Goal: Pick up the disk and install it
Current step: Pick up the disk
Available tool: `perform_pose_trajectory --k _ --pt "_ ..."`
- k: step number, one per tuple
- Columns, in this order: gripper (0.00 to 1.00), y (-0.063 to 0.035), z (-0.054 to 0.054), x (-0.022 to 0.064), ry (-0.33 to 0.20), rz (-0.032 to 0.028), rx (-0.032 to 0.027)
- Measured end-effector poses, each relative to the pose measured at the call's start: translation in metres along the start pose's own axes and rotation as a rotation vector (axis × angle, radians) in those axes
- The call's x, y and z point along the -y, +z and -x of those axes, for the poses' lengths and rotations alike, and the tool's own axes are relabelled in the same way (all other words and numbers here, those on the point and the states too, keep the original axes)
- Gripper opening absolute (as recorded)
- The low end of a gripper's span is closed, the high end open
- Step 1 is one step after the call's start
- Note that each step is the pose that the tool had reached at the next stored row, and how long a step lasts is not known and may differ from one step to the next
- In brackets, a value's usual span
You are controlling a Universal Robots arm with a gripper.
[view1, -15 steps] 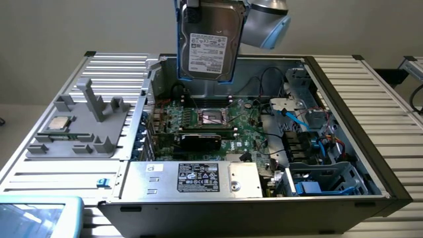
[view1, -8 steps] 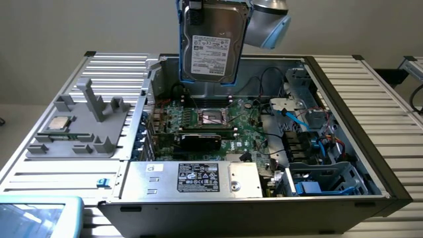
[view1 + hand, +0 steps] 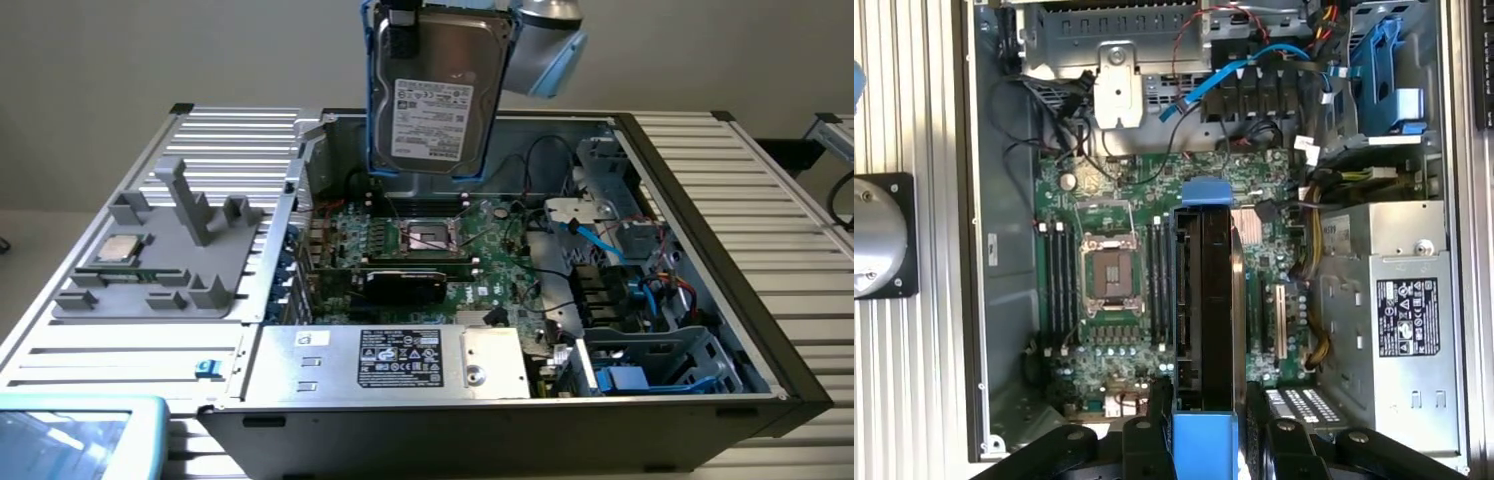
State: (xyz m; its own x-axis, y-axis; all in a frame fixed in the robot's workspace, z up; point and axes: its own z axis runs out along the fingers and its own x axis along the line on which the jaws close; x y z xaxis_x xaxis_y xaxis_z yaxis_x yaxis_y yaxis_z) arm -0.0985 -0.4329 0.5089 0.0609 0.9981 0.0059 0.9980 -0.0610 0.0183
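The computer case (image 3: 683, 235) is open from above, and the disk (image 3: 434, 95) is held clear over the motherboard (image 3: 501, 255). The drive cage (image 3: 654, 352) is hemmed by the power supply (image 3: 387, 360) and by blue cables (image 3: 601, 240).

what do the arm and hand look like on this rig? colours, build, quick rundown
The wrist joint is rounded, with a light-blue cover and a silver-grey cap. The hand is matte black: jointed link bars on both sides with round pivot pins, narrowing to slim fingers.
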Motion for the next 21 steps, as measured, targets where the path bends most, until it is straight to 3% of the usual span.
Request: perform_pose_trajectory --k 10,16,21 --pt "0.37 0.0002 0.032 -0.0221 0.000 -0.0004 -0.0084" --pt "0.37 0.0004 0.048 -0.0404 0.000 -0.0008 -0.0138" --pt "0.37 0.0001 0.060 -0.0541 0.000 -0.0009 -0.0147"
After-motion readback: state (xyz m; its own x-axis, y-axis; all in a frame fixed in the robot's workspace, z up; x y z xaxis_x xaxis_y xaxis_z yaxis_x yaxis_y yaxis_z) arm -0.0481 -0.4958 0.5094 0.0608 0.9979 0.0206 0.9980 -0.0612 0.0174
